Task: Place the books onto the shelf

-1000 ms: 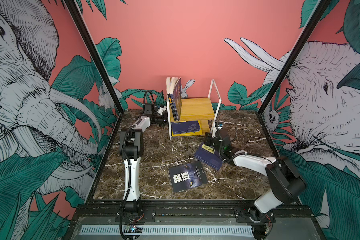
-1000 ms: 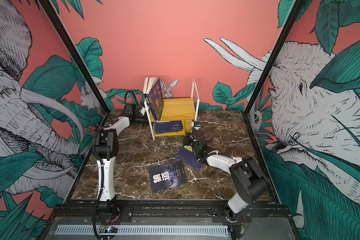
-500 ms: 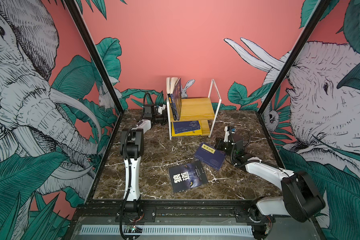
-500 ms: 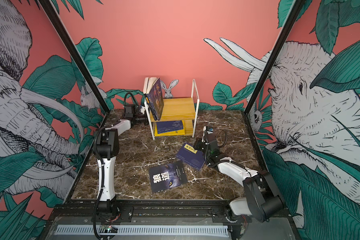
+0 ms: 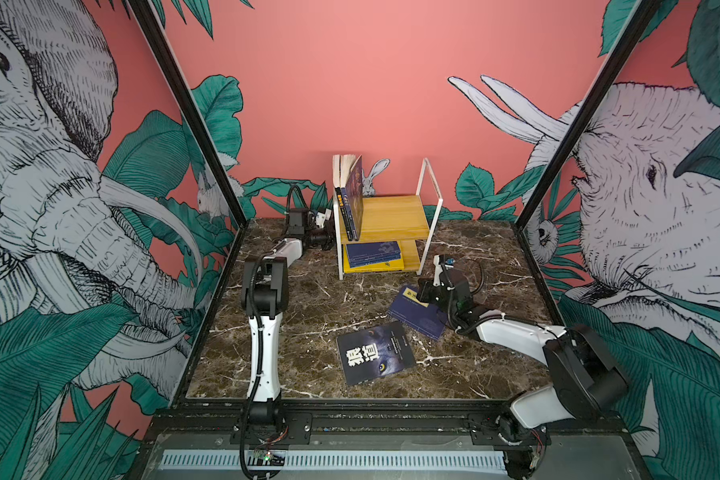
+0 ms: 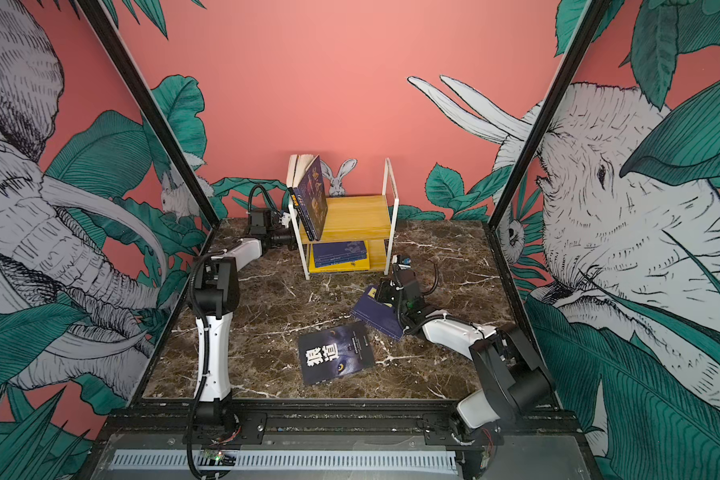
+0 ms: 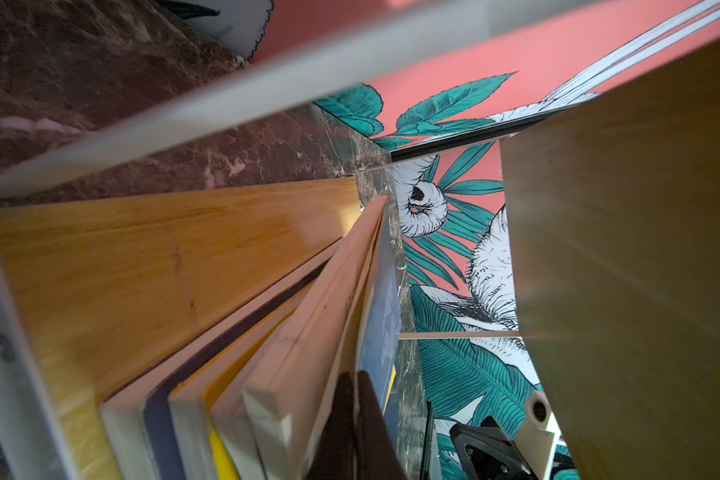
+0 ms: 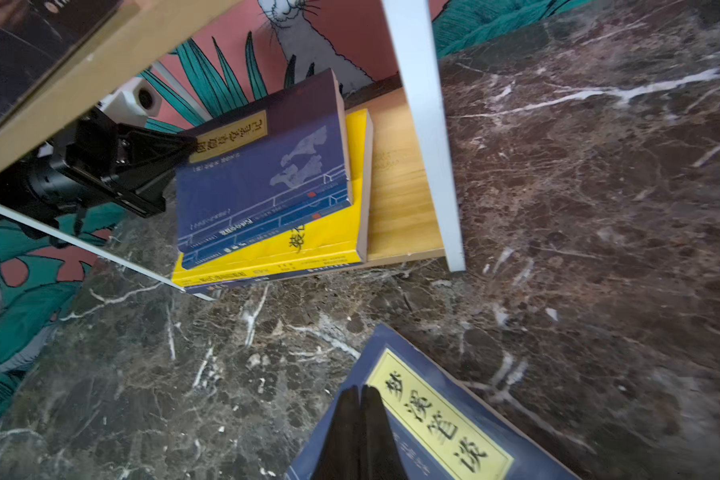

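The shelf [image 5: 393, 216] stands at the back of the marble table. Two books [image 5: 350, 199] stand on its upper board against the left frame. On its lower board, navy books lie stacked on a yellow book [image 8: 329, 232]. My left gripper [image 7: 355, 374] reaches into the lower tier from the left, fingers together, tips at the top navy book [image 8: 267, 174]. Another navy book with a yellow label [image 8: 437, 419] lies on the table. My right gripper [image 8: 360, 388] is shut, its tips over that book's edge, holding nothing. A dark book with white characters [image 5: 375, 357] lies nearer the front.
The white post [image 8: 429, 137] of the shelf frame stands just beyond the right gripper. Patterned walls enclose the table on three sides, and a black rail [image 5: 371, 415] runs along the front. Bare marble [image 5: 308, 332] lies between the left arm and the loose books.
My right gripper drew back to the right off the labelled navy book, then came back over it. My left gripper stayed at the shelf's left side, barely moving.
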Robot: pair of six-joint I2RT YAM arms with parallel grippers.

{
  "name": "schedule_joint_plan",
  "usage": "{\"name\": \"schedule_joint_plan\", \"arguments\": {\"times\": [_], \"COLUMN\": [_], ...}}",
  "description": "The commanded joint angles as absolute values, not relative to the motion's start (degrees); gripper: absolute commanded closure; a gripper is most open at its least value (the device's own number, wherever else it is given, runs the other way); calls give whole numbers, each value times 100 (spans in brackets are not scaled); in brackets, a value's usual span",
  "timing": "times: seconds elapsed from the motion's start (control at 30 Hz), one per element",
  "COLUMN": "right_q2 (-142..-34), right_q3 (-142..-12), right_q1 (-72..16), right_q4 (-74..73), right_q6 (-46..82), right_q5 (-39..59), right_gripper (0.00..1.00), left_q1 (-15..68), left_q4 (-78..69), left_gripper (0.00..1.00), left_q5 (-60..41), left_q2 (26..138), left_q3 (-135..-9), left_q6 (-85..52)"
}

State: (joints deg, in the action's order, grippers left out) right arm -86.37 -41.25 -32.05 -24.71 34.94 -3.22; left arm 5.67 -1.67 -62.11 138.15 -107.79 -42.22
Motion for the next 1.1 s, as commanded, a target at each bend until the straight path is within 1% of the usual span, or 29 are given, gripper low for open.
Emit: {"name": "schedule_joint_plan", "arguments": {"times": [0.0, 0.03, 0.1, 0.23, 0.37, 0.4, 0.47, 0.6, 0.67, 0.73, 1.07], "right_q2": [-8886, -9026, -9349, -9848, -10220, -10283, -10413, -10569, -10594, -10671, -11325], "right_q3": [-4373, -4450, -4632, -4900, -5000, -5025, -5090, -5384, -5560, -5691, -6191], "right_q1": [-3428, -3484, -3549, -3608, -3604, -3611, -3612, -3625, -3621, -3621, -3604], "right_q4": [-3214, -3330, -3474, -3812, -4254, -4318, -4412, -4130, -3903, -3875, -4308], "right_q6": [3614, 3664, 3790, 4020, 4219, 4270, 4373, 4499, 4533, 4561, 4641], "right_q5": [-747, -806, -912, -1143, -1332, -1398, -1503, -1762, -1860, -1835, -1957], "right_gripper": [81, 77, 70, 59, 54, 49, 44, 38, 36, 37, 39], "left_q1": [527, 517, 500, 473, 421, 425, 422, 422, 422, 422, 468], "left_q4": [486, 550, 608, 785, 970, 1021, 1159, 1501, 1524, 1546, 1397], "left_gripper": [76, 72, 66, 60, 56, 56, 55, 53, 51, 51, 51], "left_q5": [-6233, -6218, -6206, -6181, -6121, -6118, -6115, -5960, -5922, -5893, -6029], "left_q2": [13673, 13652, 13591, 13445, 13253, 13209, 13175, 13166, 13172, 13174, 13366], "left_q3": [-10993, -11002, -11004, -11008, -10913, -10875, -10840, -10808, -10761, -10718, -10847], "left_q6": [-3722, -3679, -3641, -3513, -3324, -3285, -3186, -2946, -2951, -2944, -3109]}}
